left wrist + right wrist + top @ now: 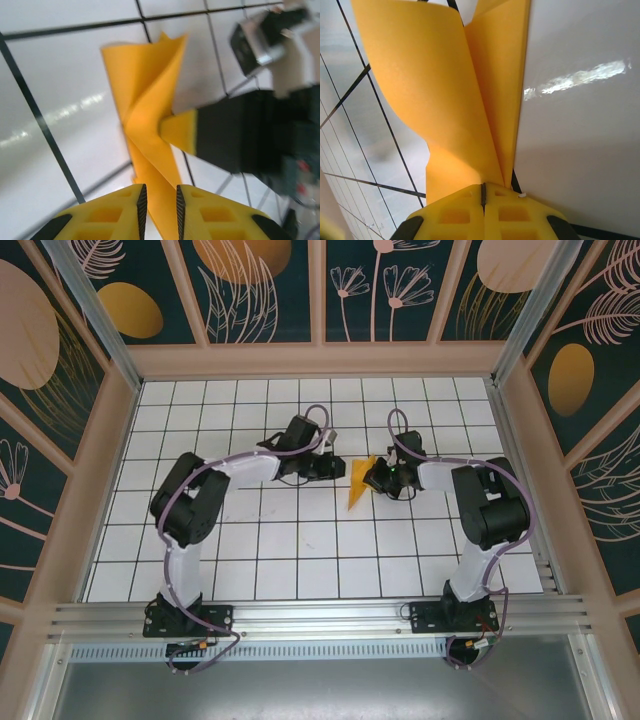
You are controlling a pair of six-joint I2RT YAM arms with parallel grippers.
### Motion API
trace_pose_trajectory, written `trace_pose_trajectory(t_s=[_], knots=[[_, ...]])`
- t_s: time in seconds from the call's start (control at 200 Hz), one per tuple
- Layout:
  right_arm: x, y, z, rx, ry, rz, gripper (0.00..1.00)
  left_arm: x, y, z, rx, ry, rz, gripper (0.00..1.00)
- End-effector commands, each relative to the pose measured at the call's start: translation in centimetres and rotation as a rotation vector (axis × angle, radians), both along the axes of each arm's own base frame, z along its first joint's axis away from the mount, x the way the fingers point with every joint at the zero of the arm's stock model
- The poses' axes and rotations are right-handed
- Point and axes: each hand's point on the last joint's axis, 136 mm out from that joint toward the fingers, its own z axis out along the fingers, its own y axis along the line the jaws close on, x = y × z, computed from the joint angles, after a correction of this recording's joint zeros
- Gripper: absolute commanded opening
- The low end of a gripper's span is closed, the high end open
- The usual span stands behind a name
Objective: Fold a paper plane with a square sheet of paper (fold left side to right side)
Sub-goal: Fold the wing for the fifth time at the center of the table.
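Closest to the lens, the left gripper [160,195] holds its jaws slightly apart at the frame's lower edge, the orange-yellow paper plane [358,483] (creased, half-folded) showing beyond that gap, mid-frame on the white tiled table [300,540] from above, its right side clamped by the right gripper [483,192].

A glossy white table [300,540] (black grid lines) sits inside dark floral wall panels [285,325].

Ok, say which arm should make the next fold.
Probably left: the right gripper is shut on the folded paper, anchoring it, while the left gripper stands partly open, clear of the paper, free to move.
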Motion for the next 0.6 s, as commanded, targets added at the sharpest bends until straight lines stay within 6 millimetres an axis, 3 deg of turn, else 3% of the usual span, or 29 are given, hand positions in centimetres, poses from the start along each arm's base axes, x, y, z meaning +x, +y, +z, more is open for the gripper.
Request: trace_pose_trajectory(t_s=[0.0,0.125,0.215,0.42,0.596], knots=[[-2.6,-1.6,-3.9,-0.103,0.120,-0.009,0.03,-3.0,-1.3,3.0,-0.128,0.013,-0.083,0.23],[-2.7,-1.6,-3.9,-0.103,0.120,-0.011,0.03,-6.0,-3.4,4.0,-0.182,0.050,-0.163,0.23],[-2.8,-1.7,-4.1,-0.105,0.125,-0.014,0.03,-7.2,-4.7,3.5,-0.180,0.067,-0.189,0.23],[-2.8,-1.7,-4.0,-0.104,0.125,-0.010,0.03,-6.6,-5.4,0.4,-0.130,0.109,-0.157,0.22],[-2.8,-1.7,-4.0,-0.106,0.126,-0.010,0.03,-6.3,-5.5,-1.0,-0.097,0.125,-0.154,0.22]])
